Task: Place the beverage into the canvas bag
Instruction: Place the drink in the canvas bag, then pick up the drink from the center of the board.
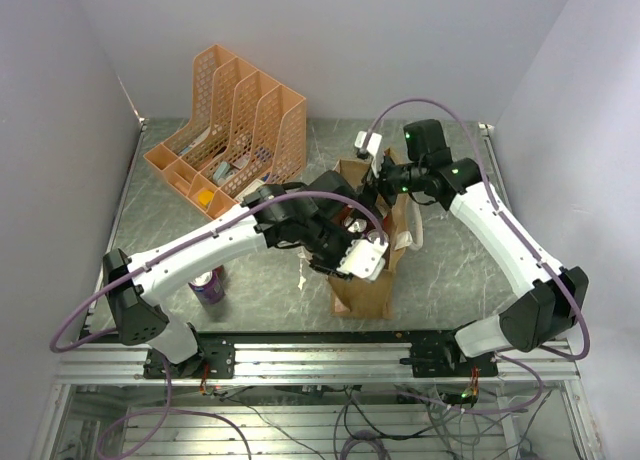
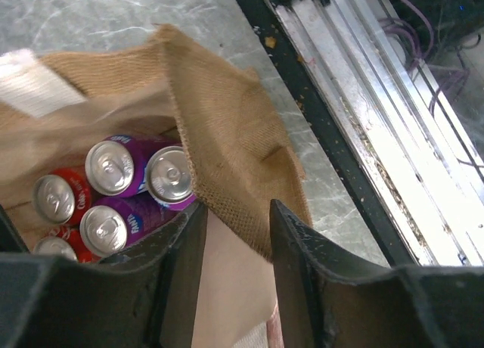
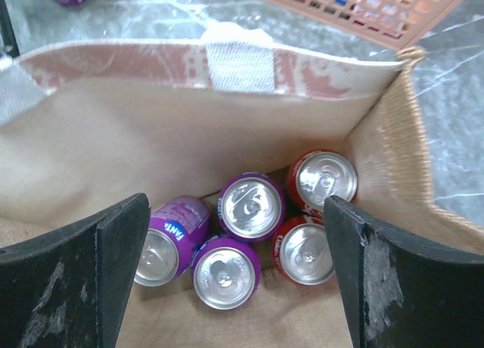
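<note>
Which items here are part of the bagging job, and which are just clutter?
Job:
canvas bag
cans inside it, three purple, two red
purple can on the table, not yet bagged
left gripper and right gripper, both open over the bag

Lying about:
orange file organiser

Left arm (image 1: 200, 245) and right arm (image 1: 495, 225) above the open canvas bag (image 1: 365, 290); cans (image 3: 249, 206) all across its floor.
</note>
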Controlling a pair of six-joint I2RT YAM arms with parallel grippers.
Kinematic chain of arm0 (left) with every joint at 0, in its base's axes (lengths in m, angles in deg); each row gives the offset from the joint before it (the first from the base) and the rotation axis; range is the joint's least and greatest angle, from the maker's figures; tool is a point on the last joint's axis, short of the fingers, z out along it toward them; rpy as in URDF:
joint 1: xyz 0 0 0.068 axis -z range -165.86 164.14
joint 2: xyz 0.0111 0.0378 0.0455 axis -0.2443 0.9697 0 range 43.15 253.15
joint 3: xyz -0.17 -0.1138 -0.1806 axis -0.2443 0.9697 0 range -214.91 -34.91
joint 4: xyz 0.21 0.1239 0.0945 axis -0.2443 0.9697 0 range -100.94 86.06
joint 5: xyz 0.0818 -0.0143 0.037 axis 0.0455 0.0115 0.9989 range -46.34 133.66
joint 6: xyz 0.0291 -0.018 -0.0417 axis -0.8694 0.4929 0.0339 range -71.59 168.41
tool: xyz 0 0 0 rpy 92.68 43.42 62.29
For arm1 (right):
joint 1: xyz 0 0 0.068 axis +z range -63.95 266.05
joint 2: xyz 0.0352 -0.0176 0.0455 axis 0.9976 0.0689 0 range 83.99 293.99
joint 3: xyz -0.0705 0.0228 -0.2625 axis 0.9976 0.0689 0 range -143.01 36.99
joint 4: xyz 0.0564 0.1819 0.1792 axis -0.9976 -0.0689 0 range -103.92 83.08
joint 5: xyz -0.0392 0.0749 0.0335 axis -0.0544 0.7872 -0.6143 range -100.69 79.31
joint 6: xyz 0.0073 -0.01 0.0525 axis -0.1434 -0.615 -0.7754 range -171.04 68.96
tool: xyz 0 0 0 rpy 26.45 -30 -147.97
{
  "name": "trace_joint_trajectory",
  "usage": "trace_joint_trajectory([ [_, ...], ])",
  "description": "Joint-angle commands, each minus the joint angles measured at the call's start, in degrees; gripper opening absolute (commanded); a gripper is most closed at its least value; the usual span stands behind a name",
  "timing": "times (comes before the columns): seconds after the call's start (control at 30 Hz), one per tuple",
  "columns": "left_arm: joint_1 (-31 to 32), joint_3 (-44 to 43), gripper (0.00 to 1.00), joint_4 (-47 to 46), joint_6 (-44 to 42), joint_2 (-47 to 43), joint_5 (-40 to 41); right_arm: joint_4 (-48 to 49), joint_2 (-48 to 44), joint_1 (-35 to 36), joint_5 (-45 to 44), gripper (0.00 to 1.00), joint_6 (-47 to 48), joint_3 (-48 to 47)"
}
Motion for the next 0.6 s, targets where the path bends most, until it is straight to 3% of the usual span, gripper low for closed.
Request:
trace_joint_trajectory([
  [0.0,-1.8,-4.4,0.54,-3.1,5.3,-2.4,-1.5,1.4,-0.7,-0.8,0.9,0.97,-4.3,-4.3],
  [0.1,-2.6,-6.1,0.67,-4.1,7.9,-3.2,-2.1,2.3,0.0,-0.8,-0.4,0.97,-6.5,-6.9],
  [0.27,-6.0,-8.4,0.76,-7.4,14.1,-4.9,-1.3,3.3,1.9,-0.8,-1.8,0.97,-11.8,-11.7],
  [0.4,-15.0,-9.1,0.87,-10.9,21.8,-7.8,-1.7,6.4,3.2,0.0,-1.3,0.97,-16.3,-15.1],
  [0.57,-30.4,-5.3,0.97,-12.8,30.9,-14.3,2.4,11.5,5.7,6.7,-4.1,0.97,-18.9,-17.8],
])
